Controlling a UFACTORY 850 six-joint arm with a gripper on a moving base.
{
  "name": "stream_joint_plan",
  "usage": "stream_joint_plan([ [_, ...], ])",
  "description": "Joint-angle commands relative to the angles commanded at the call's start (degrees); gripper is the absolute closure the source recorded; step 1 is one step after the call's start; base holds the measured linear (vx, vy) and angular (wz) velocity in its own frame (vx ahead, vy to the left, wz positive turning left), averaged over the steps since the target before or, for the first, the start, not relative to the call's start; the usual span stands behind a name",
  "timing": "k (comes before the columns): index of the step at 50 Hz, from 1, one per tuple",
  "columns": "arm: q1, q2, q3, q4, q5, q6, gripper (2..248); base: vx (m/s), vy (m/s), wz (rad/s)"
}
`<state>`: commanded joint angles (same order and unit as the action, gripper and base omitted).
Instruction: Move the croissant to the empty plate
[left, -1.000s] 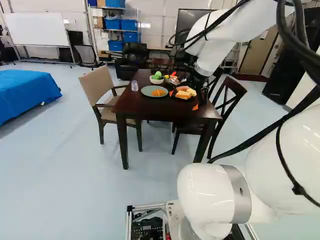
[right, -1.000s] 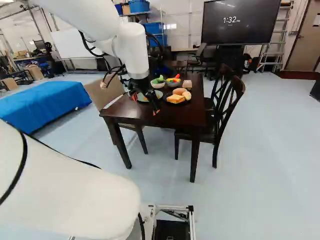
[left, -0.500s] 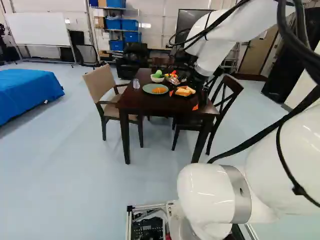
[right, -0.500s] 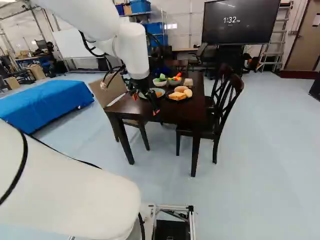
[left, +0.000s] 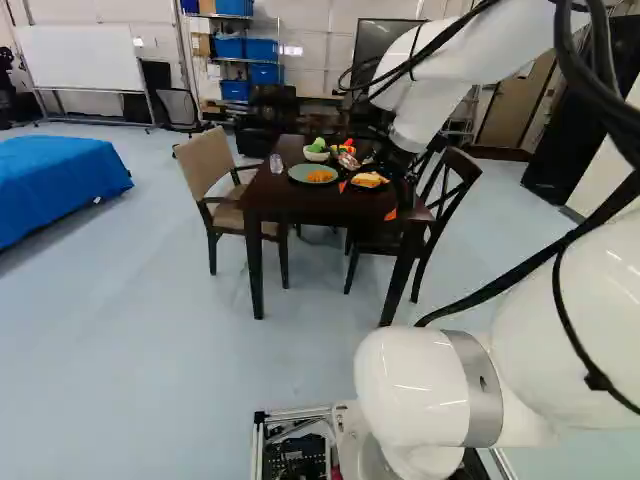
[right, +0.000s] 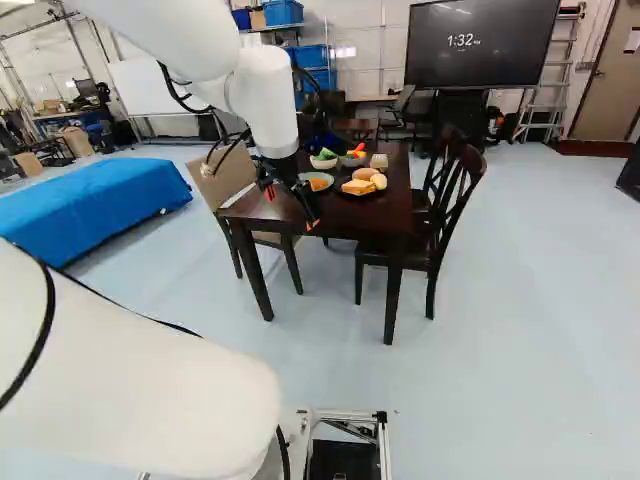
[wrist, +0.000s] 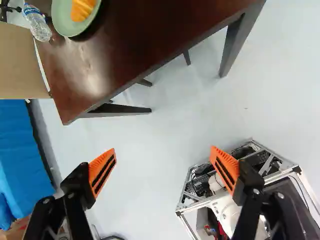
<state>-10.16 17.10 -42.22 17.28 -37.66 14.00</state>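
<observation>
Holds the black 2-fingered gripper (right: 291, 207) spread wide, orange pads (wrist: 101, 164) well apart, near the edge of the dark brown wooden table (right: 335, 217). Has the golden, ridged croissant (wrist: 82, 9) lying on the round pale green plate (wrist: 61, 20), near the clear plastic bottle (wrist: 38, 23). Shows yellow and tan bread pieces (right: 358, 187) on the round black plate (right: 346, 193), beside the green one.

Arm (left: 500, 45): glossy white, rounded segments. Foot joint (left: 405, 388): white, silver-grey band (left: 474, 385) around it. Above foot joint: thick black cables (left: 592, 78); farther above, black gripper (right: 292, 207), small screws, orange pads (wrist: 102, 171) striped black. Beside foot joint: silver-coloured base frame (left: 298, 411).
</observation>
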Motion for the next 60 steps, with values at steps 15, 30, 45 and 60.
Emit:
stream_joint_plan([
  [15,0.0,0.0,0.0,0.0,0.0,0.0,3,-0.086,0.026,0.004],
  [30,0.0,0.0,0.0,0.0,0.0,0.0,3,-0.083,0.024,0.003],
  [45,0.0,0.0,0.0,0.0,0.0,0.0,3,-0.082,0.023,0.003],
  [60,0.0,0.0,0.0,0.0,0.0,0.0,3,-0.007,0.001,0.002],
])
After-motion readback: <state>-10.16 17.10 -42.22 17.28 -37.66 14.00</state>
